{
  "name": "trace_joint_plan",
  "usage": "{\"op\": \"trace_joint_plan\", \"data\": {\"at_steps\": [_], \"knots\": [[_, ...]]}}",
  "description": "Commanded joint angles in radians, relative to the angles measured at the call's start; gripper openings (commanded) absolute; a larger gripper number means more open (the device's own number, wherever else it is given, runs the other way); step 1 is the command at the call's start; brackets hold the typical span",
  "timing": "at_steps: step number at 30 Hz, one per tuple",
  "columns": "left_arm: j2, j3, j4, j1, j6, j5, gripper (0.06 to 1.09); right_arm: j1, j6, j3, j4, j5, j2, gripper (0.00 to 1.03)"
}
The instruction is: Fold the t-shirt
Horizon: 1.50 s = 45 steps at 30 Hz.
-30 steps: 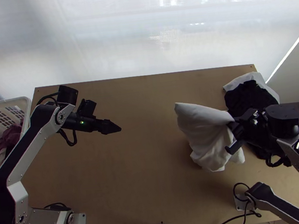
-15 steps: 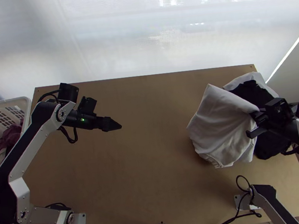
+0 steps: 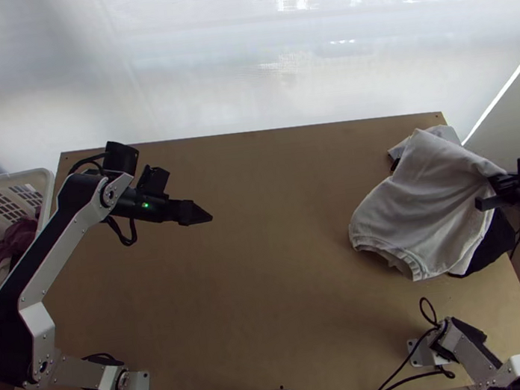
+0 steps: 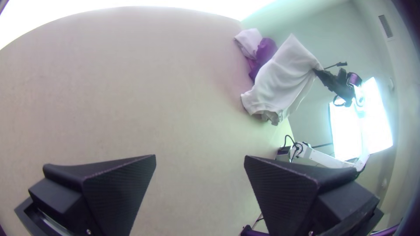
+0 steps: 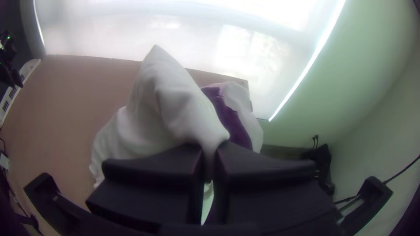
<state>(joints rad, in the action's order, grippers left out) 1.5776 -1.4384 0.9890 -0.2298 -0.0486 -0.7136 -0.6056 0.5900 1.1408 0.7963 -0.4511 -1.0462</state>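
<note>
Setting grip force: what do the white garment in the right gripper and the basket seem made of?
The white garment looks like soft, matte fabric, perhaps cotton: it drapes in folds. The basket looks like smooth plastic, given its slotted walls.

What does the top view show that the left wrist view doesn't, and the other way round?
Top view: the laundry basket with clothes inside, and the left arm's silver links.
Left wrist view: a dark grille on the wall, and the open gap of the left gripper.
Both: the table, the white shirt, the right gripper holding it, and darker clothing partly under it.
</note>
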Motion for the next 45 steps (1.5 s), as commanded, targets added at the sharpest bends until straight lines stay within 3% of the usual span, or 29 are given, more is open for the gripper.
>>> {"op": "trace_joint_plan", "data": {"at_steps": [1, 16, 31, 32, 34, 35, 38, 40, 45], "knots": [[0.010, -0.014, 0.002, 0.000, -0.002, -0.001, 1.04, -0.183, 0.028, 0.004, -0.100, -0.020, -0.123, 0.02], [0.007, -0.010, 0.007, 0.004, -0.007, -0.001, 1.04, -0.349, 0.064, -0.115, -0.333, -0.023, -0.454, 0.03], [-0.013, 0.012, 0.016, 0.018, -0.014, 0.000, 1.04, -0.290, 0.025, -0.204, -0.479, 0.026, -0.623, 0.03], [-0.018, 0.015, 0.016, 0.018, -0.014, 0.000, 1.04, -0.289, 0.025, -0.204, -0.479, 0.029, -0.623, 0.09], [-0.024, 0.019, 0.017, 0.020, -0.014, 0.000, 1.04, -0.287, 0.024, -0.200, -0.473, 0.040, -0.620, 0.42], [-0.027, 0.024, 0.017, 0.023, -0.014, 0.000, 1.04, -0.287, 0.025, -0.197, -0.459, 0.045, -0.612, 0.53], [-0.033, 0.030, 0.017, 0.023, -0.014, 0.000, 1.04, -0.304, 0.028, -0.196, -0.444, 0.051, -0.569, 0.76], [-0.034, 0.032, 0.017, 0.021, -0.014, 0.000, 1.04, -0.309, 0.031, -0.193, -0.421, 0.051, -0.534, 0.99], [-0.042, 0.032, 0.014, 0.021, -0.014, 0.005, 1.04, -0.309, 0.031, -0.181, -0.359, 0.051, -0.410, 0.99]]}}
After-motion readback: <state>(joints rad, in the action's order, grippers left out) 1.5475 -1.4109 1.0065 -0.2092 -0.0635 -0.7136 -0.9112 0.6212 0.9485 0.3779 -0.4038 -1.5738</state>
